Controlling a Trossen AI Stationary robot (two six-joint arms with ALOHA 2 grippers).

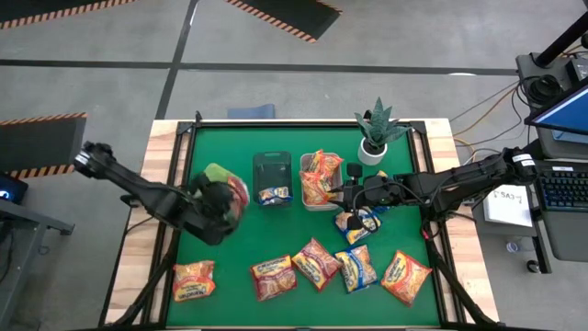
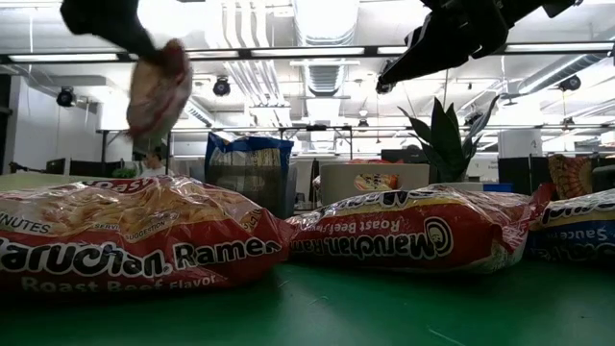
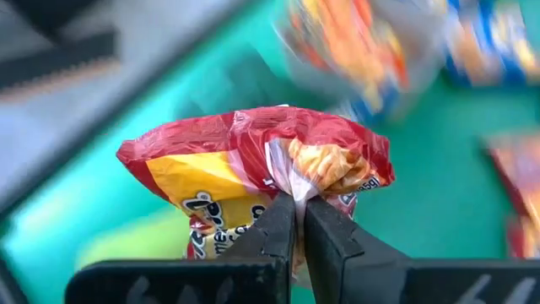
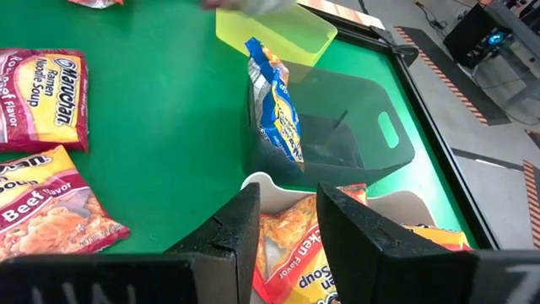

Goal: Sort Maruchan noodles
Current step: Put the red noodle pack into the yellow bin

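My left gripper (image 1: 223, 198) hangs over the table's left half, beside the green bin (image 1: 213, 172), shut on a red-and-yellow Maruchan packet (image 3: 253, 160). The low view shows that packet (image 2: 159, 86) up in the air. My right gripper (image 4: 288, 196) is open and holds nothing, hovering over the white bin (image 4: 258, 179), where orange packets (image 4: 291, 245) lie. A blue packet (image 4: 274, 110) leans on edge against a wall of the dark bin (image 4: 371, 143). Several red and orange packets (image 1: 316, 262) lie flat along the near side, and blue ones (image 1: 358, 223) lie right of centre. My left gripper pinches the red packet between its two fingers (image 3: 278, 232) at a bunched fold of wrapper (image 3: 294, 179) near the middle of one face. The packet is lifted clear of the table and hangs below the gripper in the low view.
The three bins stand side by side in the middle of the green mat. A potted plant (image 1: 377, 129) stands at the far right, behind my right arm. Wooden edges (image 1: 165, 156) frame the mat. Bare mat lies left of the green bin and between the bins and the near row.
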